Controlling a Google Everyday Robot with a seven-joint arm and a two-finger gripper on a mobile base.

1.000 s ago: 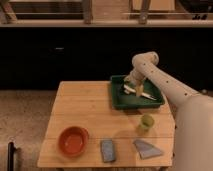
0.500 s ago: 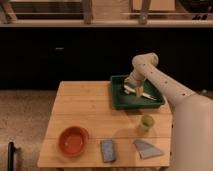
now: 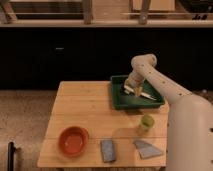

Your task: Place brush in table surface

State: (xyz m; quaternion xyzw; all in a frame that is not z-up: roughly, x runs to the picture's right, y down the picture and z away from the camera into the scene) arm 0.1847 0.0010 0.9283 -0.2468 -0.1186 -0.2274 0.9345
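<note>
The brush point(image 3: 143, 93) is a slim pale tool lying slantwise in the dark green tray point(image 3: 120, 101) at the back right of the tan plank table surface point(image 3: 87, 110). My gripper point(image 3: 134, 89) hangs from the white arm and reaches down into the tray, right at the brush's left end. I cannot tell whether it touches the brush.
A red bowl point(image 3: 73, 140) stands at the front left. Two grey-blue pads point(image 3: 107, 149) point(image 3: 148, 148) lie along the front edge. A small green cup point(image 3: 146, 122) stands in front of the tray. My white arm body point(image 3: 190, 135) fills the right side.
The gripper has lowered slightly into the tray toward the brush. The brush and the other items have not moved.
</note>
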